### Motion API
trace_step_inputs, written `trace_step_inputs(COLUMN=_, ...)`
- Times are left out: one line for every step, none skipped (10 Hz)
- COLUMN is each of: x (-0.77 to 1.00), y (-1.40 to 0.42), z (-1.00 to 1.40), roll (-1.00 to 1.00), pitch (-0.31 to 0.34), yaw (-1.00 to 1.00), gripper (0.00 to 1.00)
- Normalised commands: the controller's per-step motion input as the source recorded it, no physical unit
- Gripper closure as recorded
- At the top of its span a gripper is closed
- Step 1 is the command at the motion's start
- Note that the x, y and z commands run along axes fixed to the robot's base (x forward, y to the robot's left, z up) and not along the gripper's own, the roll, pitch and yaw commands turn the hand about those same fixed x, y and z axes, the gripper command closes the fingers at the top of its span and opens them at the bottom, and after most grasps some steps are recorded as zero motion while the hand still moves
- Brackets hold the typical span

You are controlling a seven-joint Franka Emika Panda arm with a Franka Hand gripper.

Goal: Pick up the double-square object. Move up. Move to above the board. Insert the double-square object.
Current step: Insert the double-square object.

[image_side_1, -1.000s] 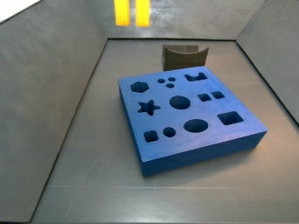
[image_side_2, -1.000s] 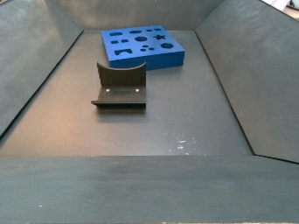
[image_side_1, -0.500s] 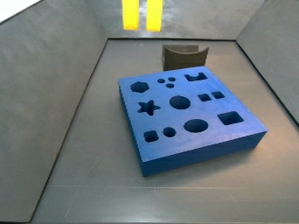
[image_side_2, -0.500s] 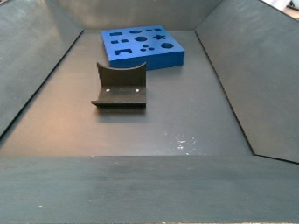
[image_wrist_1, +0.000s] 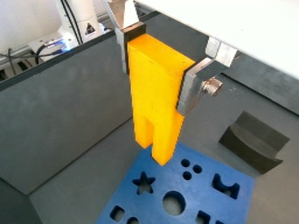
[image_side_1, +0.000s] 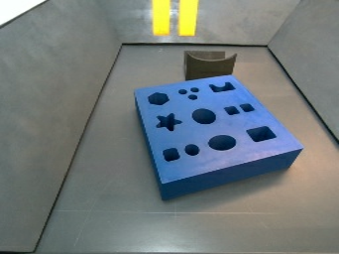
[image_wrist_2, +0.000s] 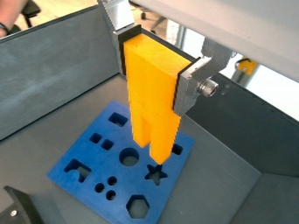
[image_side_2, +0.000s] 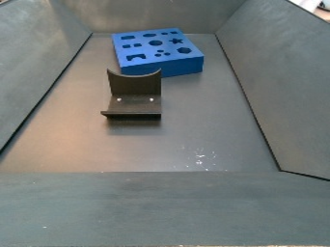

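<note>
The gripper (image_wrist_1: 159, 63) is seen in both wrist views, raised well above the floor of the grey walled bin, with its jaws closed on the yellow-orange double-square peg (image_wrist_1: 156, 96). The peg is held upright between the two silver fingers (image_wrist_2: 195, 80), gripped near its upper end, so that most of its length hangs free below them; the lengthwise groove between its two square bars is visible on the lower end. Below the peg the blue board (image_wrist_2: 93, 149) lies flat on the floor, its star, round, hexagon and square holes facing up and all unfilled. The lower end of the peg is clear of the board and not in any hole. In a side view only the bottom part of the peg (image_side_1: 173, 17) is caught at the upper edge of the picture, high above and behind the board (image_side_1: 212, 134). The dark fixture (image_side_2: 133, 94) stands on the floor, apart from the board (image_side_2: 157, 50).
</note>
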Motion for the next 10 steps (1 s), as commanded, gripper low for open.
trace_step_inputs(x=0.85, y=0.0, z=-0.11, roll=0.07, pitch=0.059, yaw=0.34, gripper=1.0)
trace_step_inputs(x=0.97, y=0.0, z=-0.09, roll=0.01, pitch=0.03, yaw=0.3, gripper=1.0)
trace_step_inputs(x=0.98, y=0.01, z=-0.08, roll=0.0, pitch=0.009, yaw=0.27, gripper=1.0)
trace_step_inputs(x=1.0, y=0.05, z=-0.06, roll=0.0, pitch=0.009, yaw=0.26, gripper=1.0)
trace_step_inputs(x=1.0, y=0.12, z=-0.09, roll=0.0, pitch=0.0, yaw=0.23, gripper=1.0)
trace_step_inputs(x=1.0, y=0.13, z=-0.1, roll=0.0, pitch=0.0, yaw=0.21, gripper=1.0)
trace_step_inputs(x=1.0, y=0.13, z=-0.12, roll=0.0, pitch=0.0, yaw=0.21, gripper=1.0)
trace_step_inputs(x=1.0, y=0.12, z=-0.18, roll=-0.01, pitch=0.0, yaw=0.19, gripper=1.0)
trace_step_inputs(x=0.98, y=0.1, z=-0.22, roll=-0.02, pitch=-0.01, yaw=0.19, gripper=1.0)
trace_step_inputs(x=0.95, y=0.08, z=-0.27, roll=-0.03, pitch=-0.021, yaw=0.19, gripper=1.0)
